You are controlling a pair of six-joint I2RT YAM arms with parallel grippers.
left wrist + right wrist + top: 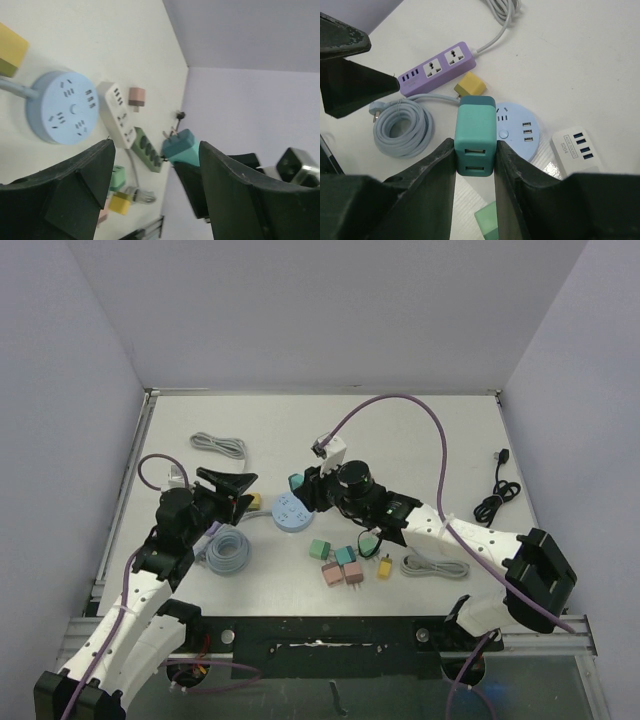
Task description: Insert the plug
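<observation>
The teal plug [475, 125] sits (clamped) inside right claw [475, 150].

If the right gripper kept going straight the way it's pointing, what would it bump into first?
Probably the left gripper. The right gripper is shut on the teal plug, and the left gripper lies beyond the plug's far end, so the plug would likely touch first, though depth is unclear.
</observation>
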